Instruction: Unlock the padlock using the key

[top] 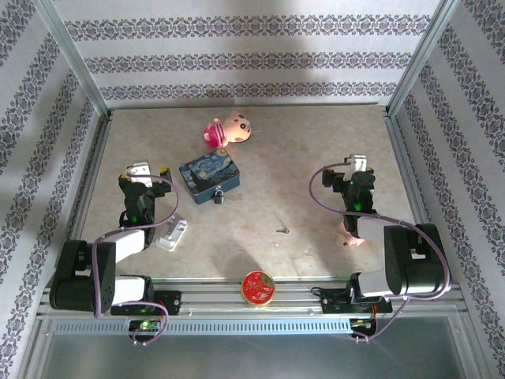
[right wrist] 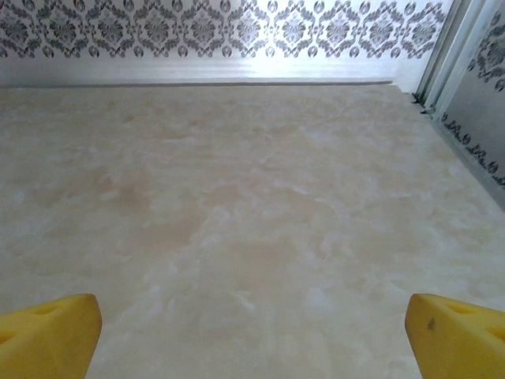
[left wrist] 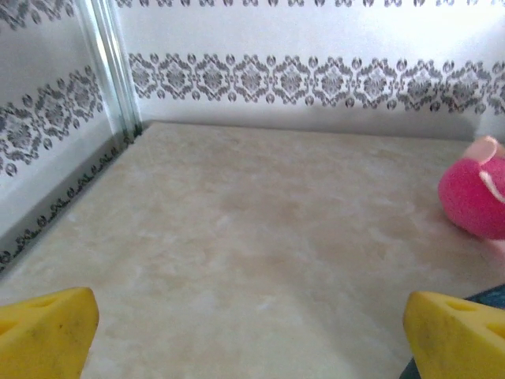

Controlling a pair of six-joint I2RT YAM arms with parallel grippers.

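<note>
The padlock [top: 218, 196], tiny and black, lies at the near edge of the blue painted tin [top: 211, 177]. The key [top: 282, 230] is a small grey speck on the bare table, right of the padlock and apart from it. My left gripper [top: 147, 170] hovers left of the tin, open, with bare tabletop between its yellow fingertips [left wrist: 47, 332]. My right gripper [top: 354, 167] is far right of the key, also open, and its yellow fingertips [right wrist: 47, 335] frame bare table. In the wrist views each gripper [left wrist: 252, 339] [right wrist: 252, 339] holds nothing.
A pink round toy [top: 227, 130] [left wrist: 473, 197] lies behind the tin. A whitish-silver block [top: 172, 234] sits by my left arm, a round red tin [top: 258, 287] on the near rail, and a pink object [top: 347, 234] under my right arm. Patterned walls enclose the table [top: 316, 142].
</note>
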